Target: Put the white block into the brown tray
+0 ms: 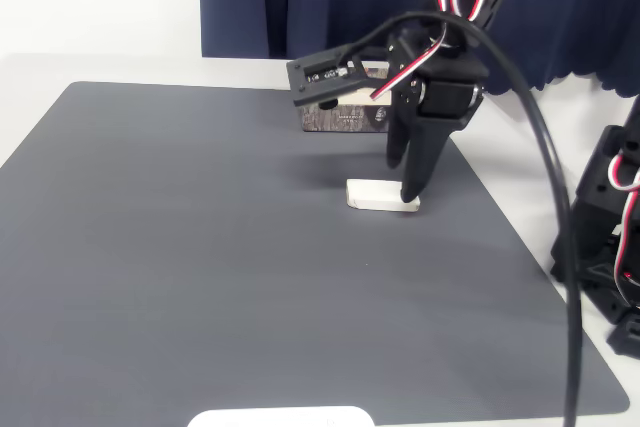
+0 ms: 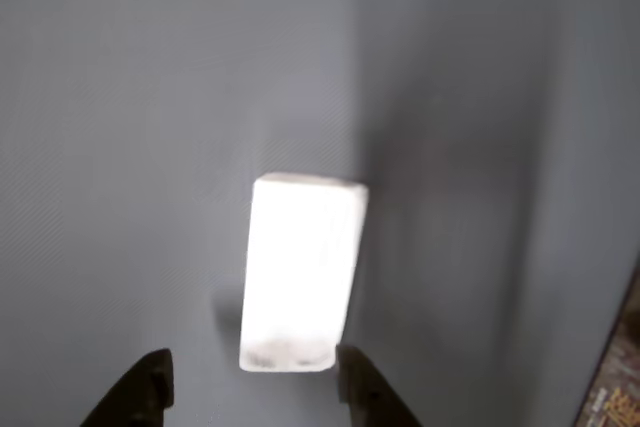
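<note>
The table (image 1: pixel 120 67), white at its edges, carries one large dark grey rubbery mat (image 1: pixel 200 247) that gives a plain, even surface for the work. At the mat's far edge stands one brown tray (image 1: pixel 340 117), a shallow cardboard box with bark-patterned sides, partly hidden behind the arm; it sits just beyond the block, likely so the carry is short. One black robot arm reaches down from the upper right, its gripper (image 2: pixel 255 387) pointing nearly straight down so the fingers can straddle the target. One white block (image 2: pixel 300 272), a small flat slab with rounded corners, lies flat on the mat toward its right side, apart from the tray. In the wrist view the fingers (image 2: pixel 140 392) are spread, one on each side of the block's near end, not yet pinching it. A single white rounded shape (image 1: pixel 280 417) peeks in at the mat's near edge.
</note>
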Action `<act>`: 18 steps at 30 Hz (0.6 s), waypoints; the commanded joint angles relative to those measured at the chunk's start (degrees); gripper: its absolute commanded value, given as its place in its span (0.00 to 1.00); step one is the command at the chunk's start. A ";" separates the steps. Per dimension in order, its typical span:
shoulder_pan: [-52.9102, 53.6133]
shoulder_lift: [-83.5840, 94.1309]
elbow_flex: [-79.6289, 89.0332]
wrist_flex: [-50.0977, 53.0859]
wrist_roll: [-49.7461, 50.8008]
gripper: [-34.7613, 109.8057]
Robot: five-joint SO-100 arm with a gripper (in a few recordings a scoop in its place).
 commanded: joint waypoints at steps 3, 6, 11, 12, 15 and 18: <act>0.26 2.29 0.26 0.44 -0.97 0.49; 0.26 2.64 0.44 0.44 -0.79 0.49; 0.97 2.81 0.26 0.26 -0.79 0.49; 1.14 2.72 0.18 0.26 -0.79 0.49; 1.85 1.49 -0.35 0.26 -0.88 0.49; 2.72 0.53 -1.58 0.44 -0.97 0.50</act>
